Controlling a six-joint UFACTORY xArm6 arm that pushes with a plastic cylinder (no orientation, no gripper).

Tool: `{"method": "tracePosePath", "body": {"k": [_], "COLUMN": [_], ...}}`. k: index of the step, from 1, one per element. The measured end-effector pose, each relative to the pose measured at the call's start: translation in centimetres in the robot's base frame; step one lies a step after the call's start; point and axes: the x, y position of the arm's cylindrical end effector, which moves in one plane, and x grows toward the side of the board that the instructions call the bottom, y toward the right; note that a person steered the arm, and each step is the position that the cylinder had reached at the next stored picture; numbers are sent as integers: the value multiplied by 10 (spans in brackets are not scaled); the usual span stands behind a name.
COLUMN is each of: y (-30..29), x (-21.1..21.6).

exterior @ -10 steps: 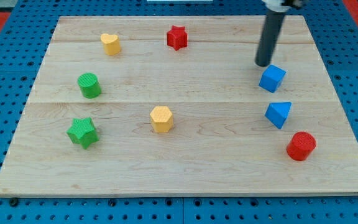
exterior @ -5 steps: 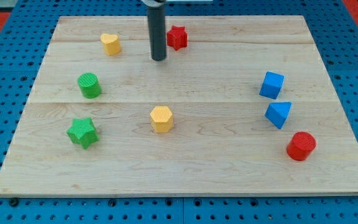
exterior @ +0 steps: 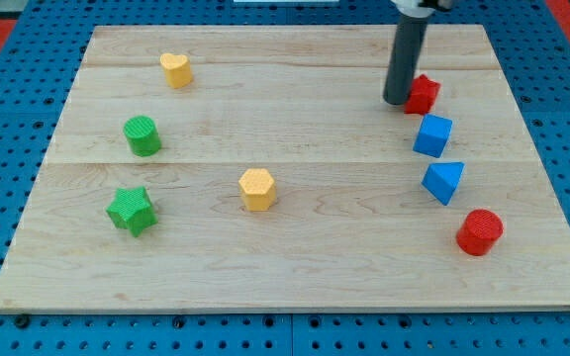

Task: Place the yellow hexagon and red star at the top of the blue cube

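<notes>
The blue cube point(exterior: 432, 135) sits at the view's right on the wooden board point(exterior: 285, 267). The red star point(exterior: 424, 94) lies just above it, towards the view's top, close to the cube. My tip point(exterior: 396, 100) stands right against the red star's left side. The yellow hexagon point(exterior: 257, 189) lies near the board's middle, far to the left of the blue cube and well below and left of my tip.
A blue triangle block point(exterior: 444, 182) and a red cylinder point(exterior: 479, 232) lie below the blue cube. A yellow heart block point(exterior: 176, 70) is at the top left. A green cylinder point(exterior: 142, 135) and a green star point(exterior: 131, 210) are at the left.
My tip swept from the cube to the star's left side, then rightward, pushing the red star from the top middle to just above the blue cube. The blue cube has shifted slightly towards the view's bottom and turned a little; other blocks have not moved.
</notes>
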Motion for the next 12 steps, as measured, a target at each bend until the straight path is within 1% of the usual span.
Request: {"method": "tracePosePath", "body": {"k": [1, 2, 3, 4, 5, 7, 8, 9, 10, 11, 12], "y": [-69, -126, -87, -102, -171, -182, -196, -203, -220, -208, -183], "x": [17, 102, 135, 183, 190, 98, 89, 43, 10, -3, -40]}}
